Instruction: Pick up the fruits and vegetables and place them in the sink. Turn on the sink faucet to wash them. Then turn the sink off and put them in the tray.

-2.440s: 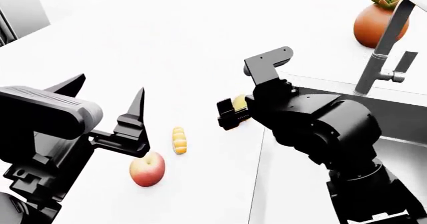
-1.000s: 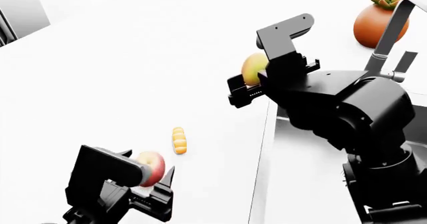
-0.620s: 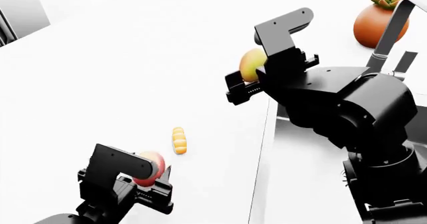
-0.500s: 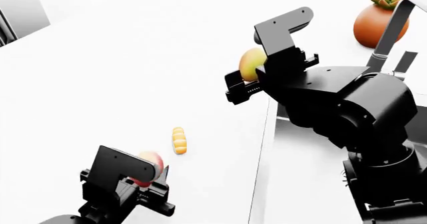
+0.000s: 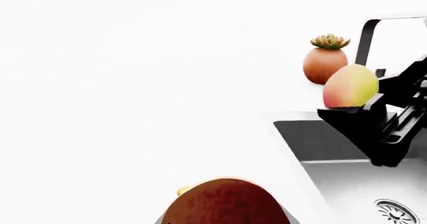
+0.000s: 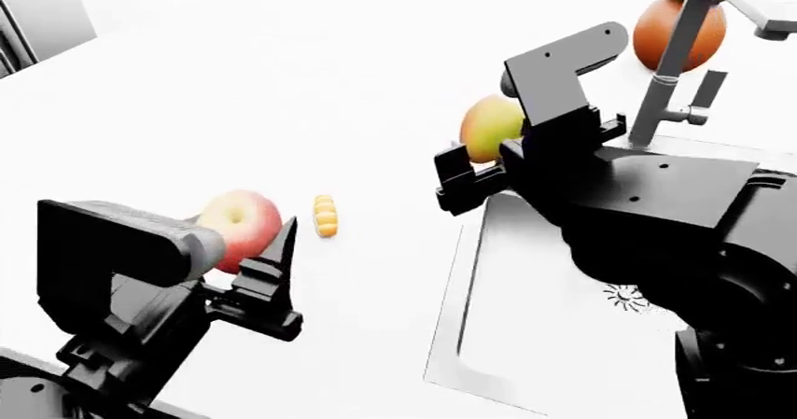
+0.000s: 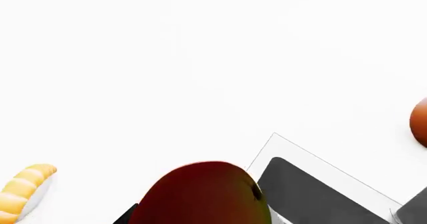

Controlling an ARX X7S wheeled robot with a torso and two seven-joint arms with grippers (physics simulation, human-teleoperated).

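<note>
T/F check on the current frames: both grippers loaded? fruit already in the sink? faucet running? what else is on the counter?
1. The left gripper holds the apple. True.
2. The right gripper is empty. False: it is shut on the mango, held raised near the sink's counter-side edge.
3. A fruit already lies in the sink. False: the visible basin floor shows only the drain; both fruits are in the grippers.
4. A small yellow-orange segmented item lies on the counter between the apple and the sink. True.
5. Water is running from the sink faucet. False: no stream is visible.
6. A round orange pot with a succulent stands on the counter near the faucet. True.
</note>
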